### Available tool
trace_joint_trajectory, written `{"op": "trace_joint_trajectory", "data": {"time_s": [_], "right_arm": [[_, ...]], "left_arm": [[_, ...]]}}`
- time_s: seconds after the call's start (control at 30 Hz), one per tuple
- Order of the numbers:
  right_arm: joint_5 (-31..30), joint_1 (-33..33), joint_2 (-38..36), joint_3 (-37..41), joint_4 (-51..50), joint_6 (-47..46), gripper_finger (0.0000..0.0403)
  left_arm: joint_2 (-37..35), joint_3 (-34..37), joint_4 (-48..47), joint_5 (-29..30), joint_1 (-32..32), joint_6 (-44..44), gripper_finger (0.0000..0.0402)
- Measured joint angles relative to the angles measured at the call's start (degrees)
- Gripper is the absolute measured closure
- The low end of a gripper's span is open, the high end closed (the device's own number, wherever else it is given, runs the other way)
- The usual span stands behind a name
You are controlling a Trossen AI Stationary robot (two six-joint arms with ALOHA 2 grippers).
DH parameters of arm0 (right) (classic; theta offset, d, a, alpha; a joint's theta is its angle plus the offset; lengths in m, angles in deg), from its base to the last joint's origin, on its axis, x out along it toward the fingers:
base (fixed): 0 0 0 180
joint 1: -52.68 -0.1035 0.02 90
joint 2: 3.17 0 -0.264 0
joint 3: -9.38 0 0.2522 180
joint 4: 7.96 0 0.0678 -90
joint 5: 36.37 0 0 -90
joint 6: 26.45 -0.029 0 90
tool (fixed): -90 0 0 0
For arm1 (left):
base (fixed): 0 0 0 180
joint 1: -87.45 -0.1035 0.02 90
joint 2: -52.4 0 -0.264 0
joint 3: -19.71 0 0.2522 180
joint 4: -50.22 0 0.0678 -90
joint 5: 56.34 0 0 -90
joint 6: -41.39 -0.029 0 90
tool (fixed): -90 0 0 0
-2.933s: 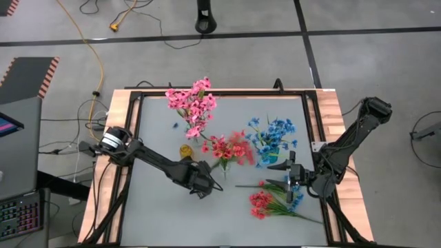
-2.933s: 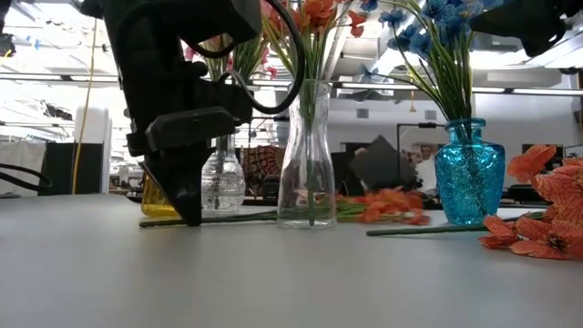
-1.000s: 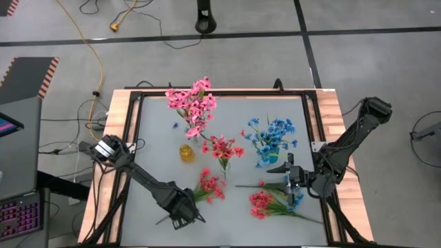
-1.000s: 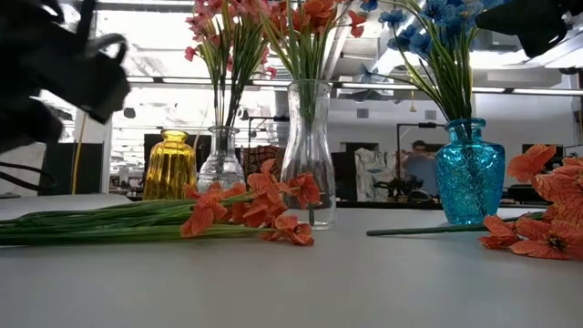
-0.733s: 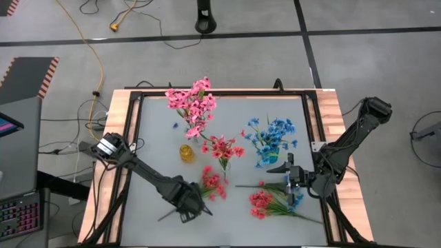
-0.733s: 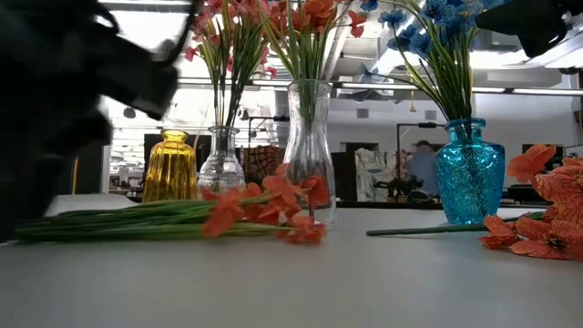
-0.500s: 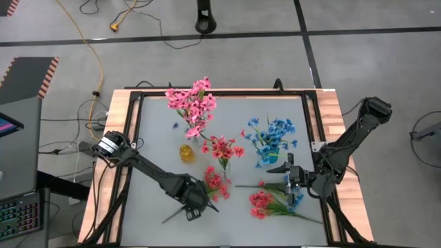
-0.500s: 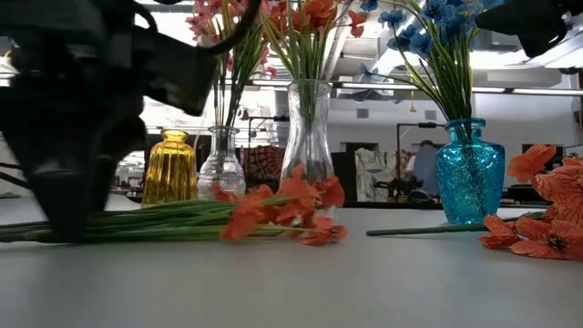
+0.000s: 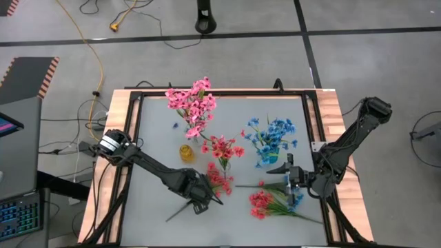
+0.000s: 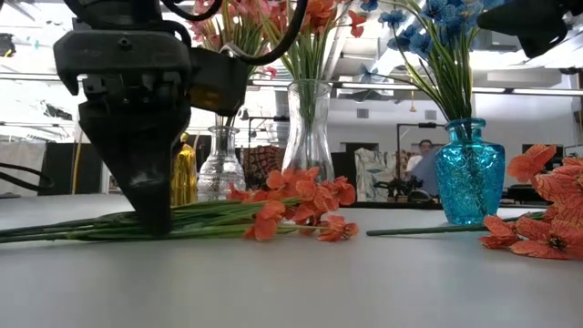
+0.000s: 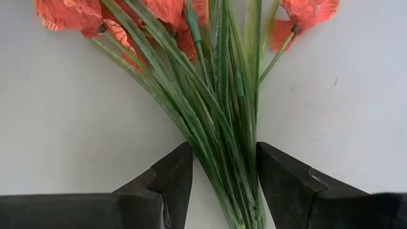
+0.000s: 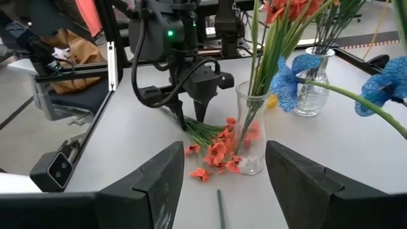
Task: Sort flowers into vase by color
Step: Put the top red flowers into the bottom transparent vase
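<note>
Coral-red flowers (image 9: pixel 218 181) flat on grey surface (image 9: pixel 151 138), stems between left claw's open fingers near clear vase (image 10: pixel 307 146) of coral sprays. Pink sprays in far glass vase (image 10: pixel 221 169); blue in blue vase (image 10: pixel 468 182). Right claw (image 9: pixel 287 180) apart, above loose flowers at right. No legible writing.

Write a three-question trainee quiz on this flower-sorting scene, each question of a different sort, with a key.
1. True or false: the left gripper has its fingers on either side of the stems of the coral-red bunch lying on the table.
2. Which vase holds blue flowers? A) yellow vase B) blue vase C) tall clear vase
3. Fill in: the right gripper hovers, open, near loose ___ flowers on the table's right side.

Key: 1 true; 2 B; 3 coral-red
</note>
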Motion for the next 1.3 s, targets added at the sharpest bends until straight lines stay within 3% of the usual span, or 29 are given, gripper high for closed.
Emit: {"op": "trace_joint_trajectory", "data": {"time_s": [0.2,0.3,0.43,0.5,0.67,0.97,1.17,1.3], "right_arm": [[0.09,0.00,0.00,0.00,0.00,0.00,0.0154],[0.11,0.00,0.00,0.00,0.03,0.00,0.0154],[0.13,0.00,0.00,0.00,0.09,-0.01,0.0154],[0.13,0.01,-0.01,0.00,0.18,-0.01,0.0154],[0.13,0.00,0.00,0.00,0.22,-0.02,0.0154],[0.17,0.01,-0.02,0.00,0.27,-0.02,0.0154],[0.17,0.02,-0.02,0.00,0.44,-0.02,0.0154],[0.17,0.01,-0.02,0.00,0.47,-0.02,0.0154]], "left_arm": [[0.00,0.08,-0.07,-0.43,-0.11,3.26,0.0255],[0.00,0.10,-0.51,-0.36,0.04,3.46,0.0293],[0.00,0.13,-1.04,-0.49,0.09,3.60,0.0372],[-0.02,0.13,-0.85,-1.62,0.09,4.19,0.0389],[0.01,-0.81,-1.02,-4.26,0.80,4.67,0.0393],[-0.81,-8.17,-0.78,-8.97,4.77,-3.87,0.0397],[-2.99,-12.93,0.99,-3.75,6.93,-9.32,0.0397],[-4.93,-13.64,8.48,1.52,7.13,-15.47,0.0397]]}}
